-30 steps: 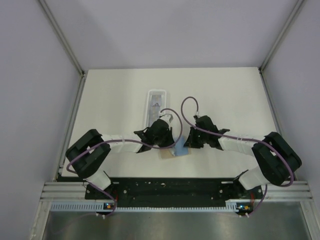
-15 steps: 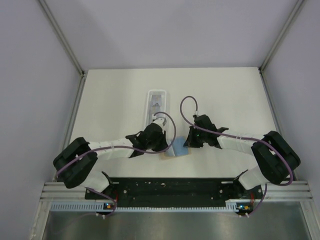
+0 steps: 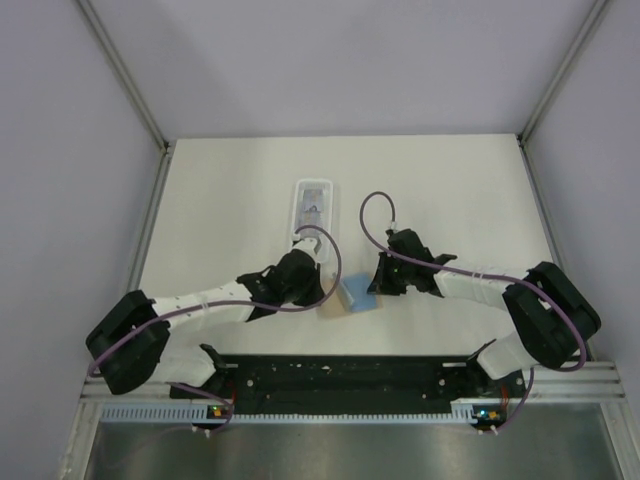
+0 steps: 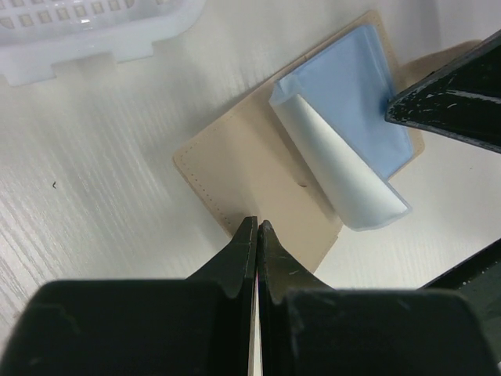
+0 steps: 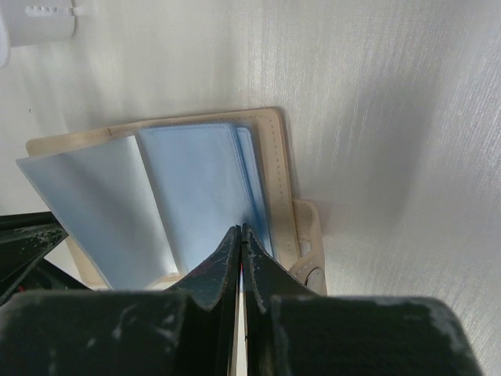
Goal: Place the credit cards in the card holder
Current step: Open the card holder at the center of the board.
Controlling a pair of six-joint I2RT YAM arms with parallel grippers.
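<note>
**Card holder lying open between my two clenched pincers**

The card holder (image 3: 350, 298) lies spread on the table (image 3: 450, 190) near its near edge, about midway across. Its tan cover is down and its light blue leaves face up, and one leaf (image 4: 337, 176) curls over to show a pale underside. My left gripper (image 4: 257, 229) is clenched tight with nothing between its fingers, its tips at the left edge of the tan cover. My right gripper (image 5: 240, 231) is clenched too, its tips against the blue leaves on the right, and I cannot tell whether a leaf is nipped between them. Just far-left of the holder stands the long clear tray (image 3: 300, 235). The credit cards (image 3: 313, 207) show only as a pale, dark-marked patch inside it.
</note>
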